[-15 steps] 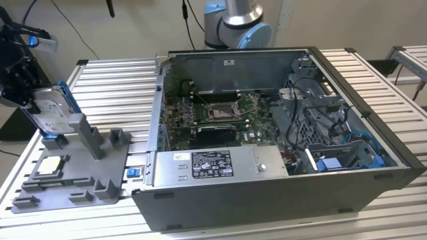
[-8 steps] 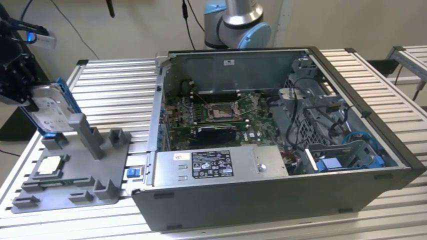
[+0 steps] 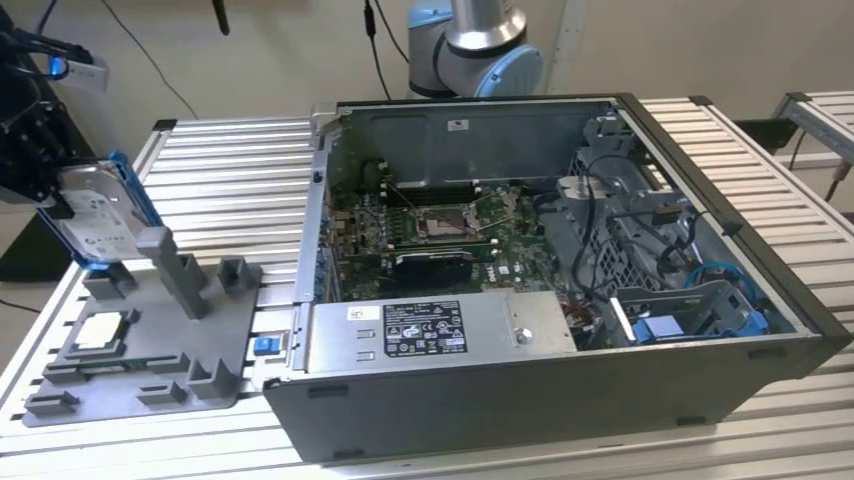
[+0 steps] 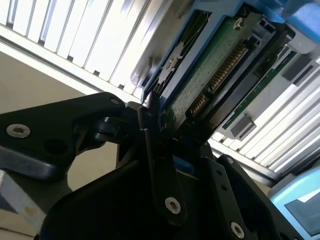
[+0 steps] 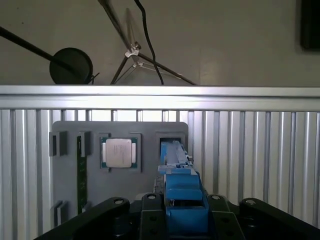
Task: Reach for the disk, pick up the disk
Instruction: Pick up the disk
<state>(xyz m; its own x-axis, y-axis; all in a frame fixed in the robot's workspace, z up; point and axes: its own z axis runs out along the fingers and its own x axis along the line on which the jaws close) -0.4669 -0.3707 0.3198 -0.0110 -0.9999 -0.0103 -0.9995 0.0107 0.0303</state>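
disk standing on edge at the exterior view's left, well apart from the open computer case, taken from above by the gripper. fingers clamped on it, one against each flat side, pinching across the thin way, likely to press the blue frame and the drive inside it together instead of prying them apart. shown in the second wrist view as black bars hard against the end with the green board and the connector row, no gap visible between bar and disk. lower end down at the grey tray, at or just above the upright slot made for it; cannot tell whether quite clear of that slot. kept vertical, probably because such a slot takes a drive on edge only and a straight pull avoids jamming against its walls. grip set at the upper end, leaving the lower part free of the tray's posts. chip lying flat in its own square recess just beside the slot, untouched and not the thing wanted. tray resting on the slatted table, next to the case. reach judged done; pick-up judged in hand, with the hold made and any lift slight at most.
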